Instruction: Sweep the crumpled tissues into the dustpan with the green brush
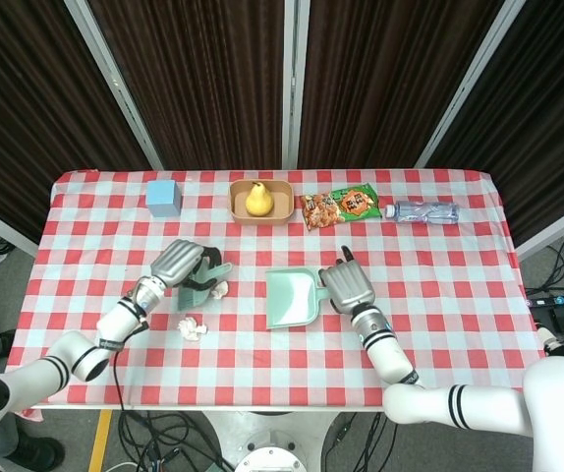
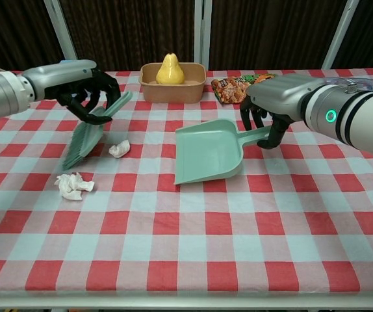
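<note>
The left hand (image 2: 86,88) has its fingers curled around the handle of the green brush (image 2: 89,133), whose bristles point down at the checked tablecloth (image 2: 186,247) just left of 1 crumpled tissue (image 2: 119,149). A 2nd tissue (image 2: 74,185) lies nearer the front edge, apart from the bristles; in the head view only these 2 tissues show clearly. The right hand (image 2: 271,107) grips the handle of the dustpan (image 2: 207,153), fingers wrapped round it, with the pan's wide mouth facing left toward the brush and its front lip low over the cloth. Between the pan's mouth and the nearer tissue lies a bare strip of cloth. The front half of the table is open cloth. Along the far edge stand a blue box (image 1: 163,197), a tray (image 1: 282,206) holding a pear (image 1: 256,198), a snack bag (image 1: 339,206) and a water bottle (image 1: 424,211) lying on its side. Dark curtains (image 1: 213,79) hang behind the table.
</note>
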`<state>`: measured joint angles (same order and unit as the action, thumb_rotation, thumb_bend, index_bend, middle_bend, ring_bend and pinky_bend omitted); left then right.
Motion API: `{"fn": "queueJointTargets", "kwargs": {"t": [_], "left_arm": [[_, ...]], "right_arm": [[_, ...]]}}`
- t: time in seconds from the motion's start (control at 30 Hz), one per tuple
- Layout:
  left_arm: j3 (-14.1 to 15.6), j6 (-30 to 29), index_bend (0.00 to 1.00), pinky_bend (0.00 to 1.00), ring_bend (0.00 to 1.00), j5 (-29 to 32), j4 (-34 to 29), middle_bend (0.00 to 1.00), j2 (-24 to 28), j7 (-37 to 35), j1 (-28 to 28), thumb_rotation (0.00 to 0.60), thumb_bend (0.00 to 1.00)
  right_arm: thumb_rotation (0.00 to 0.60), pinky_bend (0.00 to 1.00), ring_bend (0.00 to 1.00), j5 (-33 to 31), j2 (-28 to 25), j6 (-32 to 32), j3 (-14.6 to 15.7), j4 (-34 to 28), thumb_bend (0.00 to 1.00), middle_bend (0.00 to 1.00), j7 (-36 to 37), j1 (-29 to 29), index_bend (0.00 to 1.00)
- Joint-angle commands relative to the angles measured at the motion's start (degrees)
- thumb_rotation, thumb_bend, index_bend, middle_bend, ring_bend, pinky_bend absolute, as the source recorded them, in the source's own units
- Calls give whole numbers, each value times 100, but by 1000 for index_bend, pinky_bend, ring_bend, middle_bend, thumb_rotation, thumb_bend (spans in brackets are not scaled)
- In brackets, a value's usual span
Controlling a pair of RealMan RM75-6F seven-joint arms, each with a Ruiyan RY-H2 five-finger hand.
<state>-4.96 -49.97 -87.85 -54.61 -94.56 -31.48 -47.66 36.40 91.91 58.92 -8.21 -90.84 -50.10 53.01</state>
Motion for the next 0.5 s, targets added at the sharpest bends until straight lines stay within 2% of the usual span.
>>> {"fn": "queueJointTargets", "kwargs": {"t": [0.03,0.3,0.5], "left_arm": [[-58,60,516,898,668,11,-143,547,-59,-56,-120,600,450],[-157,109,516,897,664,37,-454,547,-188,-150,-359,600,450],[-278,34,516,898,664,55,-810,547,-128,-540,-481,600,450]], "right_arm": [[600,78,303,-9,47,-26,12,64,360,578,40,24,633],[600,78,304,46,127,-119,-17,292,361,578,265,59,636],[600,78,304,231,107,-159,20,350,361,578,518,-1,636]]}}
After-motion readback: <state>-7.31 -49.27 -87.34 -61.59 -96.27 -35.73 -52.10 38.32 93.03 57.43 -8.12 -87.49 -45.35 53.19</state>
